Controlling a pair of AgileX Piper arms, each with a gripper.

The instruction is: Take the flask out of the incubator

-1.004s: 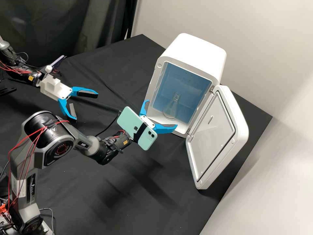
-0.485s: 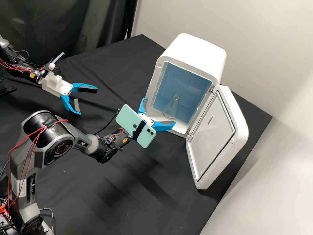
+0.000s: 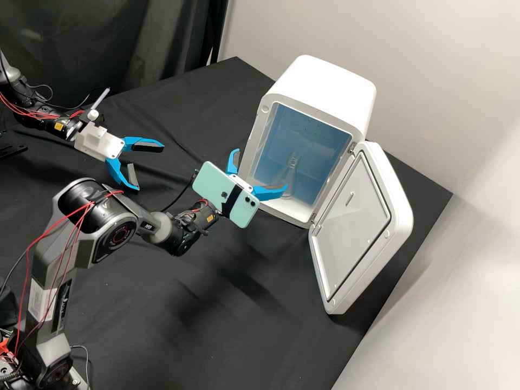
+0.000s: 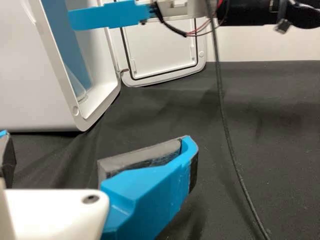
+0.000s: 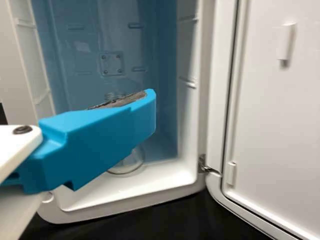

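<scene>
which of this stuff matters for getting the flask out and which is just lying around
For the job: flask, inside the incubator; its open door; right arm, jaws open at the opening.
Just there: left arm, off to the side; phone strapped to the right arm; cable; black bench.

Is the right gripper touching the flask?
Cannot tell. In the right wrist view a finger of the right gripper hides most of the flask; in the high view its fingertip overlaps it, showing neither contact nor gap.

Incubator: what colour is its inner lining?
Light blue, while the incubator has a white shell. The high view shows it best.
</scene>
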